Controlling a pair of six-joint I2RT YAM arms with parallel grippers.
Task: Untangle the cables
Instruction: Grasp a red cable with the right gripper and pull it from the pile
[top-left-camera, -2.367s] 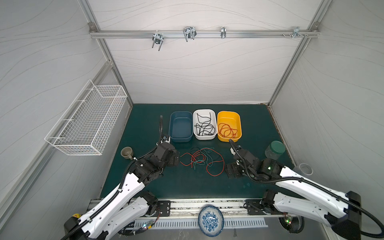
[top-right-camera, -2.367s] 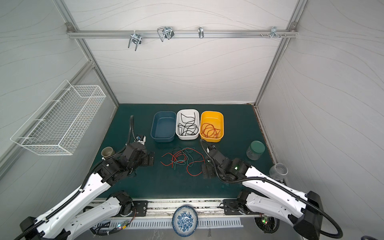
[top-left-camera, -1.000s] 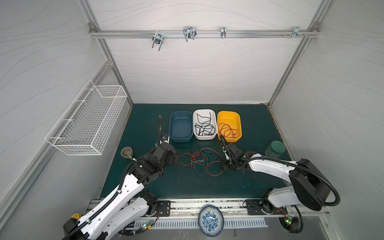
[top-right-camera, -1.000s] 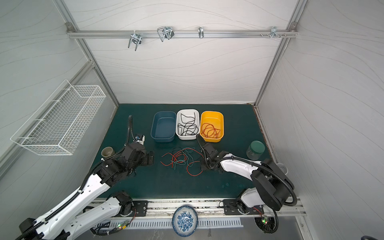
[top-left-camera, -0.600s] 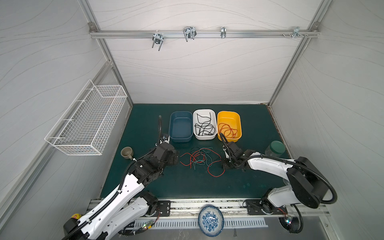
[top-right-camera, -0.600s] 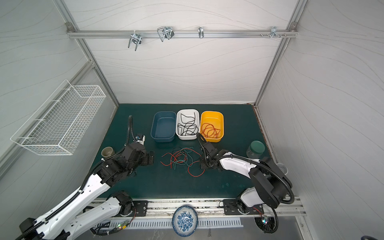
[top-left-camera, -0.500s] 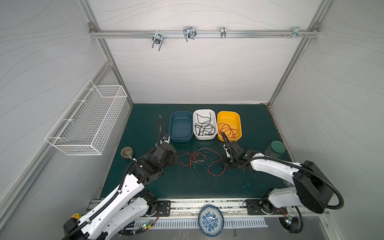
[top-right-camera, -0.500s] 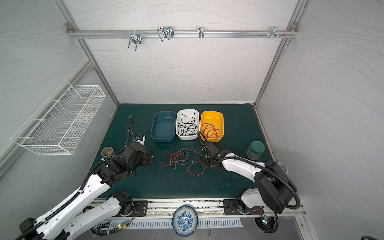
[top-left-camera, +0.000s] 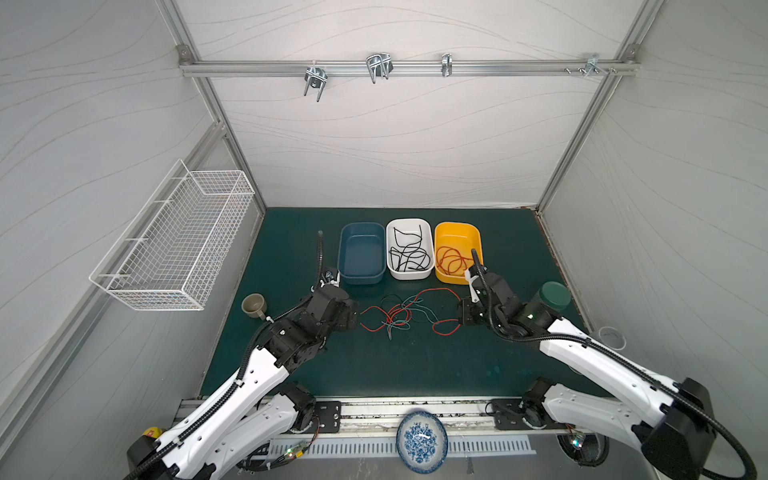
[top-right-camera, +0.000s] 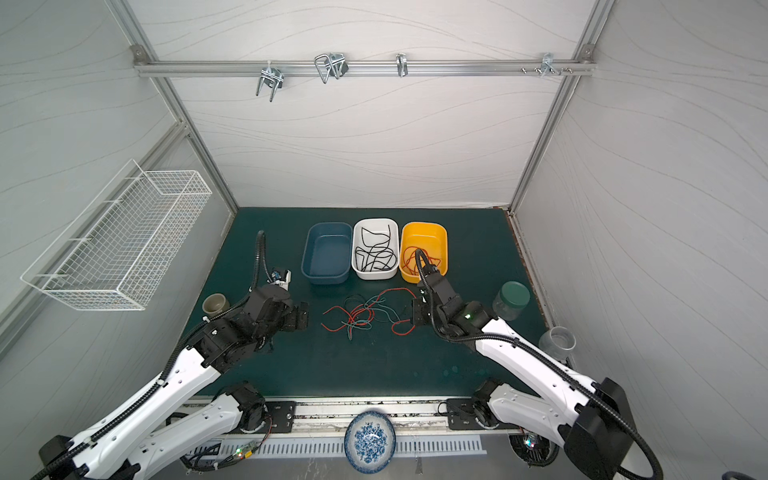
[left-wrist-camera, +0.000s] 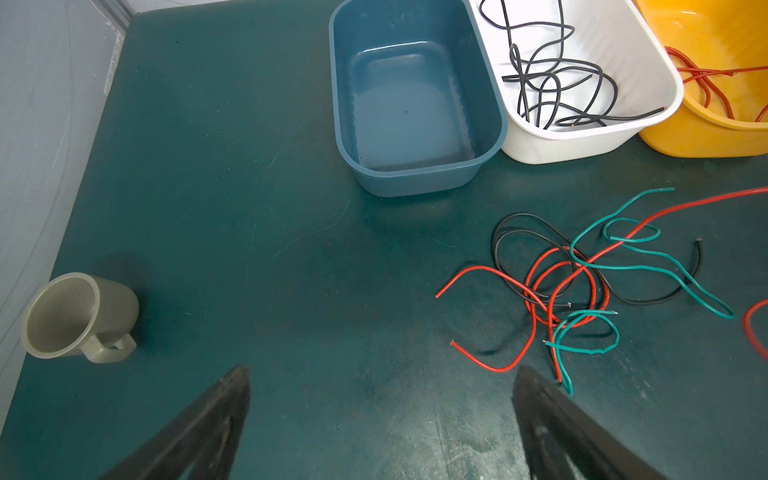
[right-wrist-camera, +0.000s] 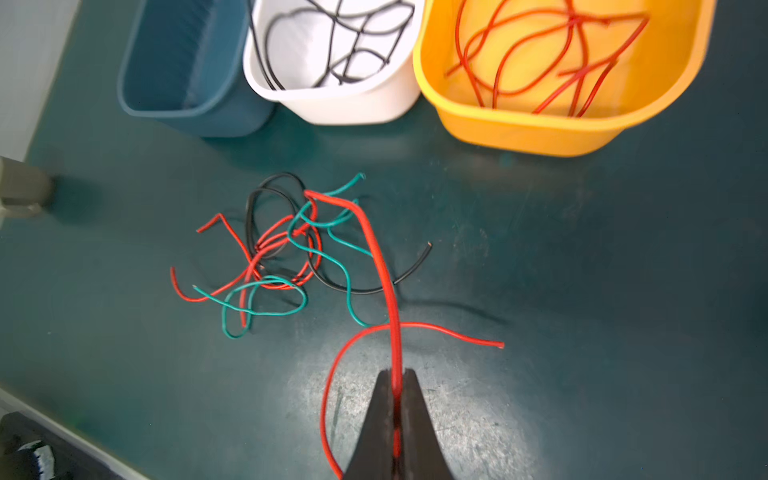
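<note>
Tightly between right gripper (right-wrist-camera: 397, 372) jaws, one red cable (right-wrist-camera: 379, 257).

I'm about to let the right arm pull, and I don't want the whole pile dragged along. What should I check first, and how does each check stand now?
1. Right hand shut on the red cable: ok.
2. Left hand open, holding nothing: ok.
3. Held cable free of the tangle: not ok. Its far part bends back into the pile and crosses the teal cables.
4. Knotted there or only lying across: cannot tell.
5. Yellow tub holds red only, with room left: ok.
</note>
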